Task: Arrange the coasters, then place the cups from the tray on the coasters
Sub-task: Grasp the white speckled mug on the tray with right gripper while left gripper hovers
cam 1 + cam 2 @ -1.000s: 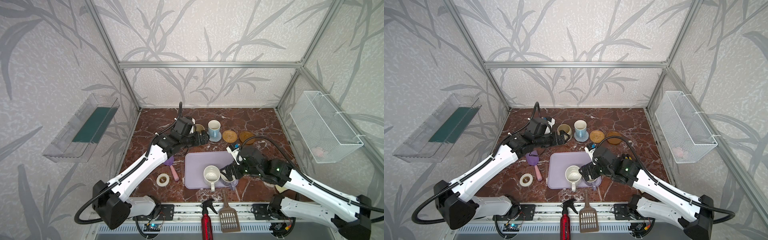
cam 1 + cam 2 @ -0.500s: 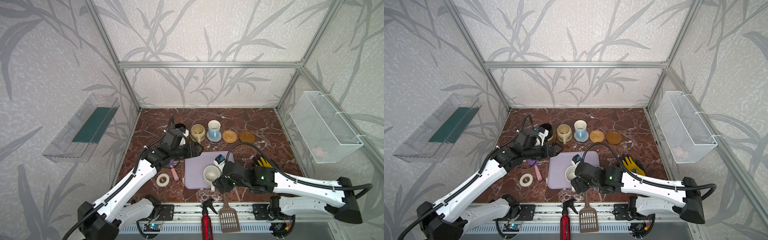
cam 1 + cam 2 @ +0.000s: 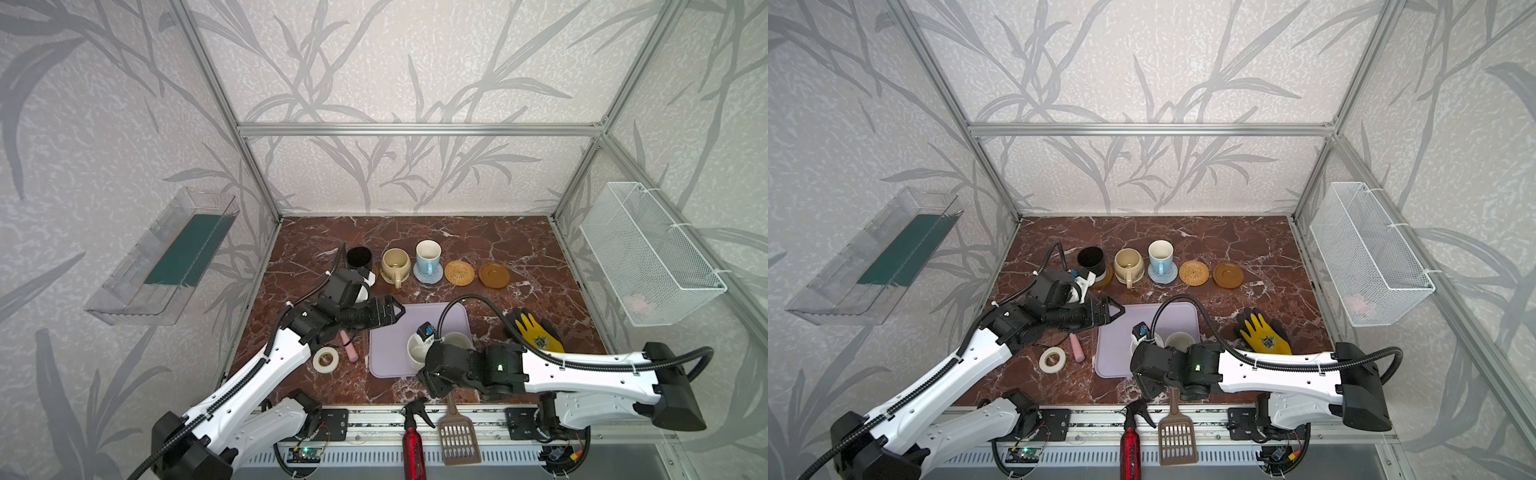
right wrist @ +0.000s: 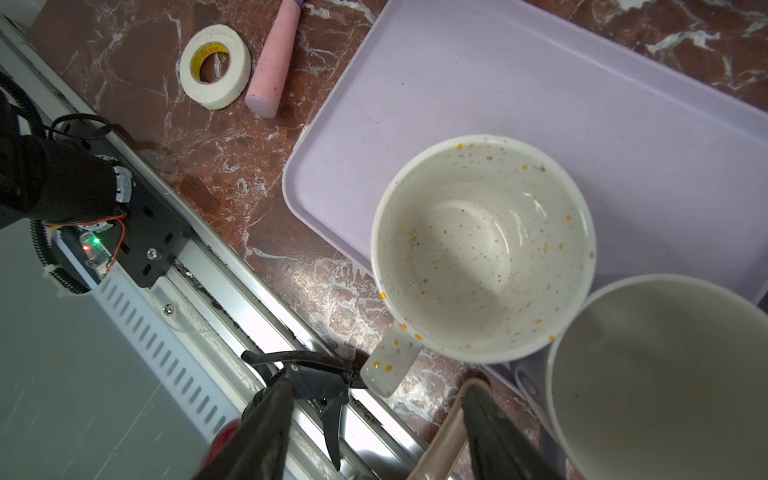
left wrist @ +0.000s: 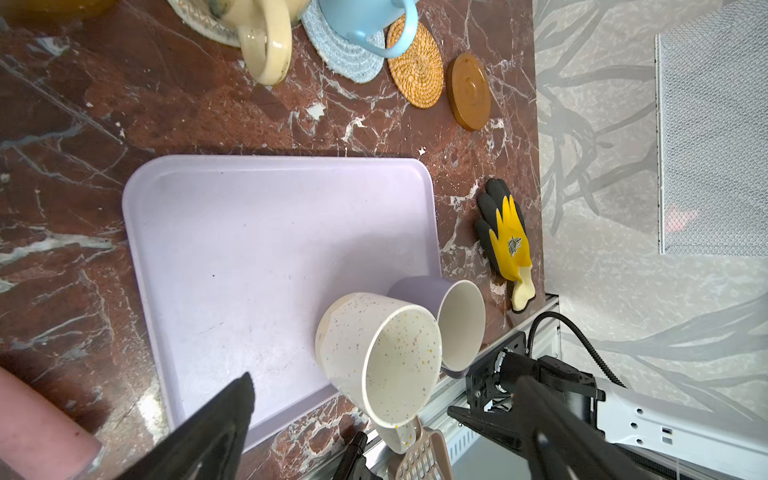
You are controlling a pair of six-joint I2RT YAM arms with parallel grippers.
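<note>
The white mug (image 4: 482, 249) stands at the near edge of the tray (image 4: 540, 83), just beside the lavender mug (image 4: 665, 374). The right pincer (image 4: 378, 388) has swung in. Its half-closed jaws now flank the mug's handle (image 4: 390, 365) without touching it, so a grasp looks imminent. The left pincer (image 3: 397, 315), wide open and empty, has withdrawn. Beyond it the rattan coaster (image 3: 459, 272) and the brown coaster (image 3: 493, 275) lie bare.

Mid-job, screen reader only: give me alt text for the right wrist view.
A white speckled mug stands at a corner of the lavender tray, its handle pointing toward the gap between the right gripper's open fingers, not gripped. A lavender mug sits close beside it; a white tape roll and pink stick lie on the marble.
</note>
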